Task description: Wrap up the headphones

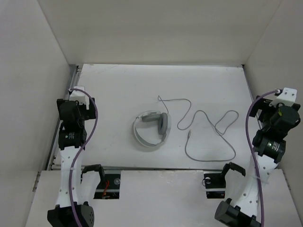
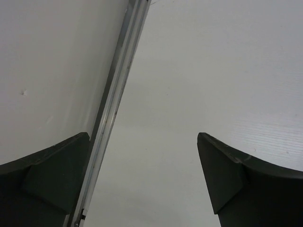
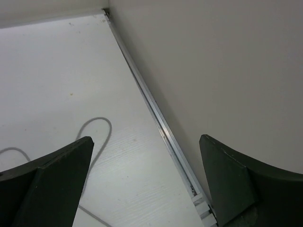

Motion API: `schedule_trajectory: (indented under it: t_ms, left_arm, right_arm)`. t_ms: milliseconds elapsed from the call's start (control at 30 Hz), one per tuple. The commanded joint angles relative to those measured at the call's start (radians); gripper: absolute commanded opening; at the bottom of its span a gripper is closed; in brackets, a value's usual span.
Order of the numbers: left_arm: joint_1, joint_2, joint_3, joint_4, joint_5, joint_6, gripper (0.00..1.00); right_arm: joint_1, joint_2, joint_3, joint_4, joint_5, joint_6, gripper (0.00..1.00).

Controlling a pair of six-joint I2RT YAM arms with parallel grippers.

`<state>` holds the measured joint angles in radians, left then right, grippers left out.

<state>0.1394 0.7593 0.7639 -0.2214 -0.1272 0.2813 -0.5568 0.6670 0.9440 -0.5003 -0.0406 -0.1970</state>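
Observation:
The white headphones (image 1: pixel 150 129) lie flat in the middle of the table, headband curving to the near left, grey ear cups folded together. Their thin grey cord (image 1: pixel 208 132) runs right in loose loops, ending near the plug (image 1: pixel 188 134). A loop of cord shows in the right wrist view (image 3: pixel 97 137). My left gripper (image 1: pixel 78 97) is at the table's left edge, open and empty, far from the headphones; it also shows in the left wrist view (image 2: pixel 143 142). My right gripper (image 1: pixel 284 97) is at the right edge, open and empty, jaws apart in the right wrist view (image 3: pixel 147 144).
White walls (image 1: pixel 33 85) enclose the table on the left, back and right. Metal rails run along the left edge (image 2: pixel 113 109) and the right edge (image 3: pixel 161 127). Thick purple cables (image 1: pixel 75 156) run along both arms.

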Motion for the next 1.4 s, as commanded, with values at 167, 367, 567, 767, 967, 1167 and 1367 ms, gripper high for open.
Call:
schedule_trajectory:
  t_ms: [167, 367, 567, 767, 967, 1167, 1367]
  left_arm:
    - [-0.014, -0.044, 0.028, -0.056, 0.175, -0.126, 1.0]
    - [-0.063, -0.029, 0.022, -0.081, 0.296, -0.186, 1.0]
    - [-0.154, 0.052, 0.017, -0.122, 0.437, -0.192, 0.95]
    - [-0.267, 0.138, -0.032, -0.104, 0.42, -0.234, 0.93]
    - [-0.382, 0.216, -0.031, -0.09, 0.419, -0.295, 0.91]
    - [-0.505, 0.224, 0.0, -0.136, 0.416, -0.402, 0.92]
    - [-0.611, 0.221, -0.017, -0.133, 0.397, -0.514, 0.9]
  right_arm:
    - [0.132, -0.191, -0.12, 0.172, -0.008, -0.047, 1.0]
    - [0.234, -0.299, -0.221, 0.307, 0.039, -0.033, 1.0]
    - [0.339, -0.12, -0.22, 0.283, -0.125, 0.007, 1.0]
    - [0.435, 0.124, -0.178, 0.328, -0.191, 0.051, 1.0]
    - [0.566, 0.192, -0.198, 0.394, -0.151, -0.025, 1.0]
    - [0.613, 0.238, -0.211, 0.41, -0.12, -0.064, 1.0]
    - [0.619, 0.284, -0.209, 0.447, -0.134, -0.052, 1.0]
